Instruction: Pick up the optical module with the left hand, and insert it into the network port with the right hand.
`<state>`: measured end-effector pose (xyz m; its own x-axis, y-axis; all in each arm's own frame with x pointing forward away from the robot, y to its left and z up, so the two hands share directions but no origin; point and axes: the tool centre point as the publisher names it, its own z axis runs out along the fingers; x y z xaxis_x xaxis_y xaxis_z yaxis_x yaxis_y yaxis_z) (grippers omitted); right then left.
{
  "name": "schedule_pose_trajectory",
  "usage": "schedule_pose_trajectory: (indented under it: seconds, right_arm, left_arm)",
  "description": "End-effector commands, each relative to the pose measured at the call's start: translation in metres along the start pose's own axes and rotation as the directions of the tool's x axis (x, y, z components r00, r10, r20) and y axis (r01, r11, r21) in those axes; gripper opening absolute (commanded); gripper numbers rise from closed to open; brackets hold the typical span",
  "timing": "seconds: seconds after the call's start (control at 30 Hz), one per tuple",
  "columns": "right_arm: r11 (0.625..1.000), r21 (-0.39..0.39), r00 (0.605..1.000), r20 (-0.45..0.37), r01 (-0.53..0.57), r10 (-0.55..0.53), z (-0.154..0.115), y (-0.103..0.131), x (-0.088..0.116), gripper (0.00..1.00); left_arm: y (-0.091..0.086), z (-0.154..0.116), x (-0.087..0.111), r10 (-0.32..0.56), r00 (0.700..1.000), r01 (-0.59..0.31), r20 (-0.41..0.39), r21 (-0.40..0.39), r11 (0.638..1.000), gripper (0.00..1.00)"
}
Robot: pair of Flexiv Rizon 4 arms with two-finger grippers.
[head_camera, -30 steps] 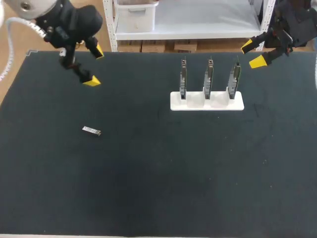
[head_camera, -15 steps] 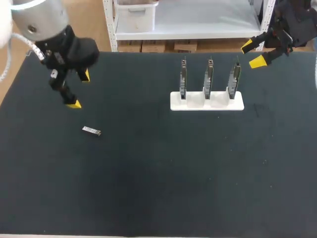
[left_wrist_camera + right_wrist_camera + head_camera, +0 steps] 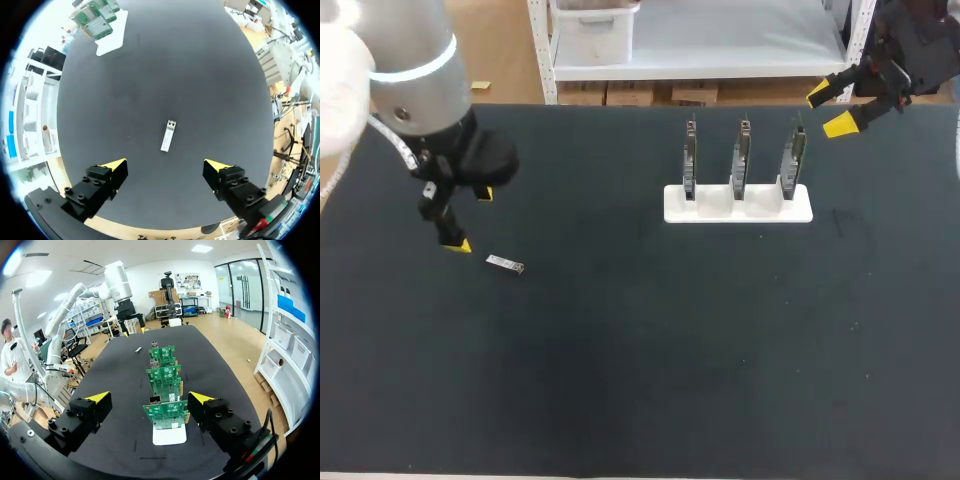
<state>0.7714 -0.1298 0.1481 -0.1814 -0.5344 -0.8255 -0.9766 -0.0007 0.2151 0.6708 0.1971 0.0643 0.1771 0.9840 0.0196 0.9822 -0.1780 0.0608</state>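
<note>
From overhead, the small silver oblong optical module (image 3: 505, 264) lies flat on the left part of the black matte tabletop (image 3: 640, 360), with nothing around it. The left tool (image 3: 472, 219) hangs just left of it and a little farther back. Its yellow-tipped fingers are spread wide and empty, which I take for a line-up before the pick. Well off to the right, three green circuit boards (image 3: 742, 158) stand on edge in a white slotted holder (image 3: 738, 204), probably so their ports can be reached. The right tool (image 3: 830, 108) sits beyond the holder's far right end, also wide and holding nothing. There it looks parked clear of the left arm's work.

Looking along the left arm's fingers, the optical module (image 3: 168, 135) lies just ahead of the left tool (image 3: 165, 165), centred on the gap and touching neither finger. Its long side runs away from the tool. Bare tabletop (image 3: 200, 75) surrounds it, so nothing blocks a descent; the holder (image 3: 111, 44) is far off.

Along the right arm's fingers, the circuit boards (image 3: 166, 414) line up straight ahead of the open right tool (image 3: 149, 398), the nearest just past it. A small metal network port (image 3: 155, 400) shows on that board's edge. The boards stand close together, so neighbours may crowd an insertion. Beyond the row lies the optical module (image 3: 138, 349), with the left tool (image 3: 133, 331) above it.
</note>
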Motion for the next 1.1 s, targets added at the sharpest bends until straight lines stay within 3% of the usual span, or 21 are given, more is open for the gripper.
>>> schedule_pose_trajectory:
  seconds: [0.03, 0.43, 0.7, 1.1]
  right_arm:
    - [1.0, 0.002, 1.0, 0.0, 0.0, 0.0, 0.0, 0.0, 0.0, 1.0]
    - [1.0, 0.002, 1.0, 0.0, 0.0, 0.0, 0.0, 0.0, 0.0, 1.0]
    - [1.0, 0.002, 1.0, 0.0, 0.0, 0.0, 0.0, 0.0, 0.0, 1.0]
    - [1.0, 0.002, 1.0, 0.0, 0.0, 0.0, 0.0, 0.0, 0.0, 1.0]
  left_arm:
    - [-0.006, 0.013, -0.005, 0.008, 1.0, -0.008, -0.005, -0.032, 0.999, 1.0]
    - [-0.009, 0.049, -0.008, 0.017, 0.999, -0.018, 0.04, 0.022, 1.0, 1.0]
    - [0.002, 0.063, -0.012, 0.031, 0.999, -0.032, 0.045, 0.024, 0.999, 1.0]
    - [-0.002, 0.078, -0.01, 0.027, 0.999, -0.029, 0.038, 0.053, 0.998, 1.0]
